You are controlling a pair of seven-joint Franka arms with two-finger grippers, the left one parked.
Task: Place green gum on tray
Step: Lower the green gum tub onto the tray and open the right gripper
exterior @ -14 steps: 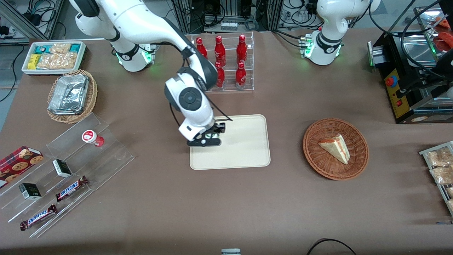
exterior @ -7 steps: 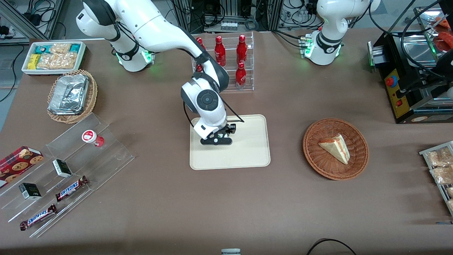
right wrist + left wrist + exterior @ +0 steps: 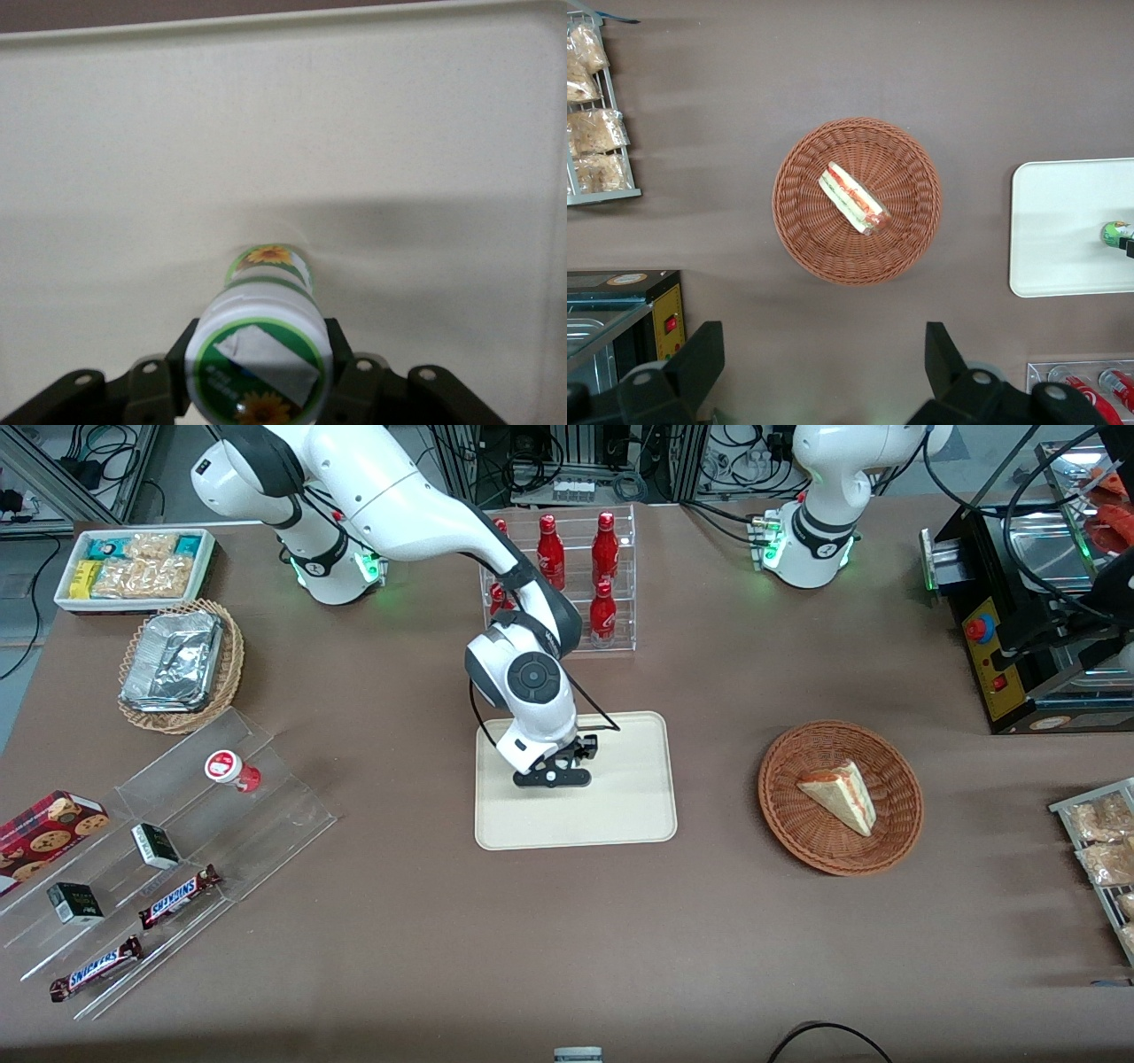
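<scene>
The green gum (image 3: pixel 261 354) is a small bottle with a white lid and a green-and-yellow sunflower label, and my gripper (image 3: pixel 260 365) is shut on it just under the lid. It hangs upright over the cream tray (image 3: pixel 372 124), its base close to the tray floor; whether it touches I cannot tell. In the front view the gripper (image 3: pixel 567 757) is over the part of the tray (image 3: pixel 620 806) farther from the camera, and the wrist hides the gum. The left wrist view shows the gum (image 3: pixel 1115 234) over the tray (image 3: pixel 1063 221).
A clear rack of red bottles (image 3: pixel 576 584) stands just past the tray's edge farthest from the camera. A wicker basket with a sandwich (image 3: pixel 840 797) lies toward the parked arm's end. Toward the working arm's end sits an acrylic stepped stand (image 3: pixel 283 806) holding a red-labelled bottle (image 3: pixel 232 769).
My gripper has carried the green gum from the tray's edge at the working arm's end to farther in over the tray, staying shut on it.
</scene>
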